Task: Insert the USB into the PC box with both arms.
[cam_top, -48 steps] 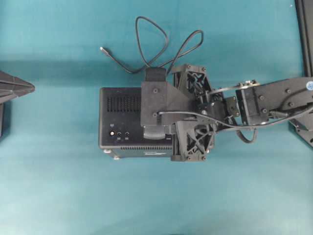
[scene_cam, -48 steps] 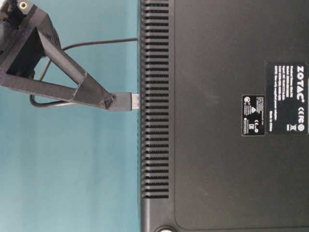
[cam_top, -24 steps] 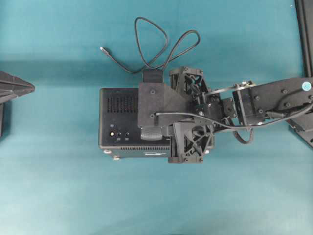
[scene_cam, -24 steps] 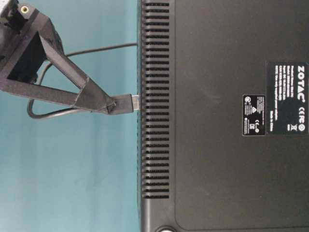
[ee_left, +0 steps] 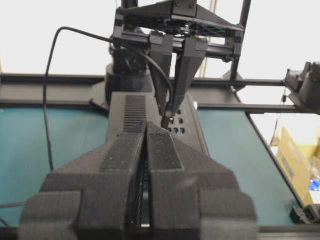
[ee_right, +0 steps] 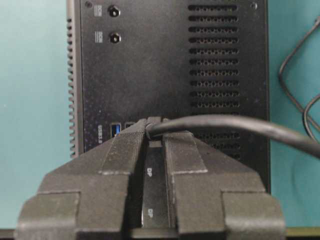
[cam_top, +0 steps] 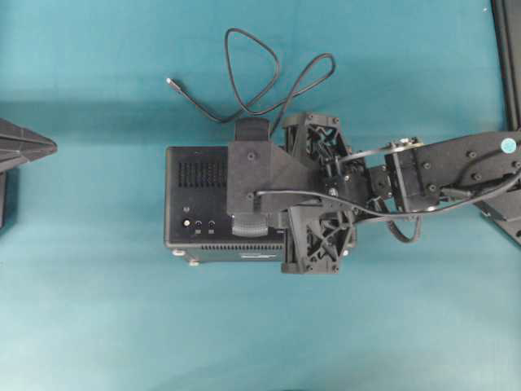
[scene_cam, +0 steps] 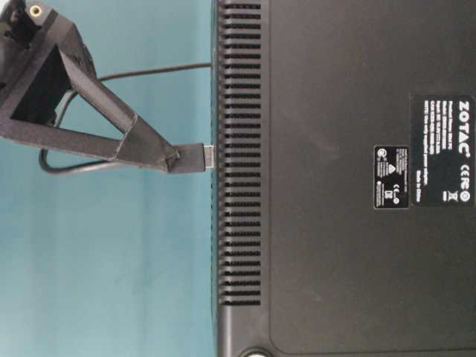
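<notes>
The right gripper is pinching the USB plug between its fingers, hovering over the PC box in the middle of the teal table, with the plug's metal tip sitting right at the box's vented face. The cable is looping on the table just beyond the box's far side. The left gripper is staying out at the left, its jaws pressed together on nothing.
</notes>
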